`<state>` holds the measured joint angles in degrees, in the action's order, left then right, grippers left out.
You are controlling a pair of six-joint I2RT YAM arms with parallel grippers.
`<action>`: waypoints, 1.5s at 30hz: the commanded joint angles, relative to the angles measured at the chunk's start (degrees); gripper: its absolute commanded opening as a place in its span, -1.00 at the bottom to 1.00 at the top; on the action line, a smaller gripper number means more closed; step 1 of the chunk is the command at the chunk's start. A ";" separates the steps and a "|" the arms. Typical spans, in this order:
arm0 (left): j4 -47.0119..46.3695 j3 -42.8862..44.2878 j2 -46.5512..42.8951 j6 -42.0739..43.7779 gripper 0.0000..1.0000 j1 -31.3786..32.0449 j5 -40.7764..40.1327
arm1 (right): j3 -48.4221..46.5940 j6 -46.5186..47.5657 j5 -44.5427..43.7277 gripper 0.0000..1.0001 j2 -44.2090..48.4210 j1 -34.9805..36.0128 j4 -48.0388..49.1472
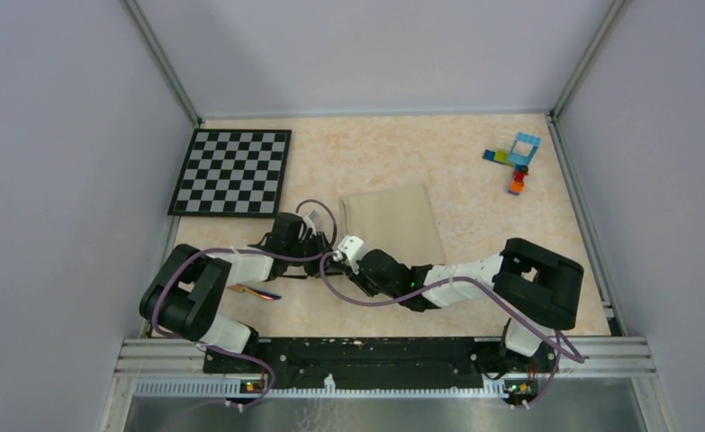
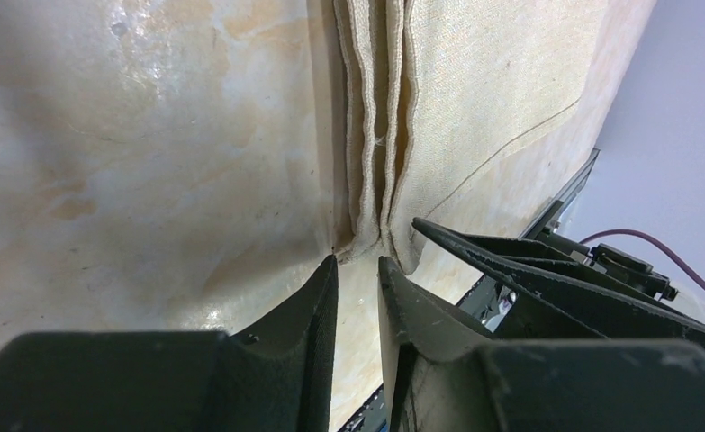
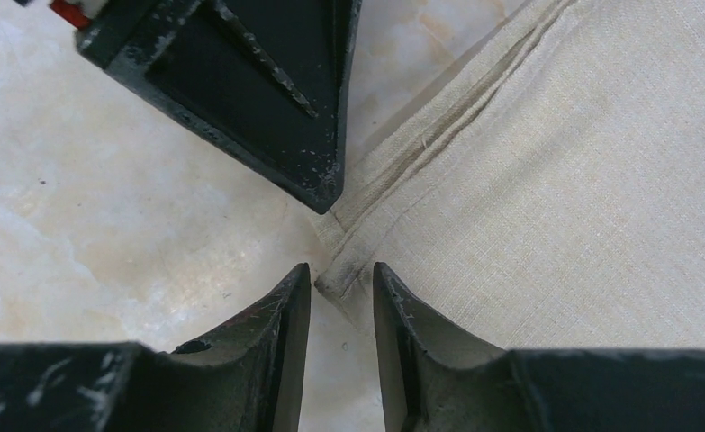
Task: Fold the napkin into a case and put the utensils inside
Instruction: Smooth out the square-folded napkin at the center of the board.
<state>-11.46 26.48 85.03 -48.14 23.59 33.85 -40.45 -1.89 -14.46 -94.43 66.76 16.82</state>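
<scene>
The napkin [image 1: 392, 220] lies folded into a cream rectangle mid-table, its stacked hems showing in the left wrist view [image 2: 375, 135]. Both grippers meet at its near-left corner. My left gripper [image 2: 359, 261] stands narrowly open at the bunched corner [image 2: 366, 245], not yet pinching it. My right gripper [image 3: 341, 268] stands narrowly open around the same corner [image 3: 335, 281], with a sliver of table between cloth and left finger. The left gripper's fingers [image 3: 267, 99] show just beyond. A slim rainbow-tinted utensil [image 1: 257, 291] lies under the left arm. No folded case shows.
The chequered board [image 1: 233, 171] lies at the far left. Small coloured toy bricks [image 1: 518, 160] sit at the far right. The right gripper's fingers [image 2: 528, 256] cross close beside the left one. Grey walls enclose the table.
</scene>
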 commanded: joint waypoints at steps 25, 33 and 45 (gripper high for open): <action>-9.70 -3.88 5.16 -2.69 -0.91 0.70 2.57 | -2.68 -6.01 -4.18 -1.00 0.14 1.35 4.14; -9.40 -4.24 4.71 -2.40 -0.93 0.75 2.69 | -4.55 -7.70 -2.46 -1.00 -2.04 0.74 5.21; -7.79 -3.78 4.22 -1.46 -0.93 0.75 2.20 | -4.38 -8.73 -3.28 -1.00 -5.32 -0.99 5.76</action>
<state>-20.51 23.14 89.41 -51.07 24.03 36.62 -43.20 -9.23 -17.93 -99.07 66.54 20.36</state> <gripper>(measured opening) 0.036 0.031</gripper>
